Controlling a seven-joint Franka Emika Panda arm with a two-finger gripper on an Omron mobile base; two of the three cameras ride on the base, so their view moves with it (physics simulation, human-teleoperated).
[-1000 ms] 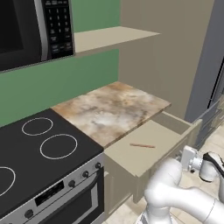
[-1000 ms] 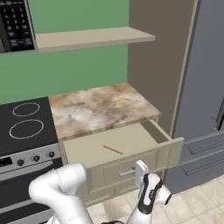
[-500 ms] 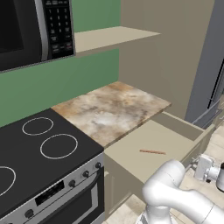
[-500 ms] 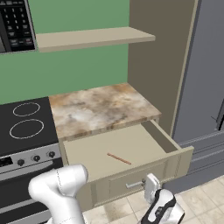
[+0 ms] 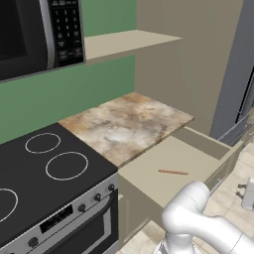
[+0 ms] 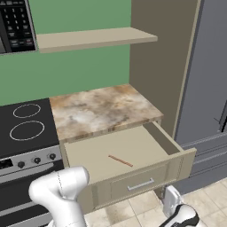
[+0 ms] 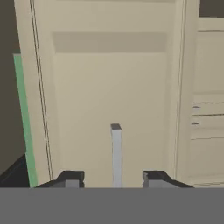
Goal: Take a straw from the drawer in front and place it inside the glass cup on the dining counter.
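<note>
The straw point(image 5: 173, 172) is lying flat on the cream floor of the drawer point(image 6: 174, 145), and I am taking that drawer as my landmark. In the right base view the straw point(image 6: 120, 161) is sitting near the middle of the drawer floor, slanted, apart from every wall. The drawer is standing pulled well out from under the marbled tabletop point(image 6: 99, 109), its panel front carrying a silver handle point(image 6: 141, 184).

My fingers point(image 7: 113, 179) are hanging in front of the drawer's panel, below its rim, and pointing at that beige face. The two dark tips are standing apart with a clear gap, and the handle point(image 7: 116, 155) is showing as a pale bar running between them; no pad is touching it, so I am holding nothing. In the right base view my hand point(image 6: 174, 205) is sitting low, just under the drawer's front right corner, over the tiled floor point(image 6: 133, 206).

Left of the drawer, the stove point(image 5: 47, 171) with its black top and ring burners is butting against the tabletop. Above the drawer, a beige shelf point(image 6: 93, 38) is running along the green wall point(image 6: 66, 71), and a microwave point(image 5: 34, 34) is hanging over the stove. Right of the drawer a tall grey cabinet point(image 6: 208, 80) is standing.
</note>
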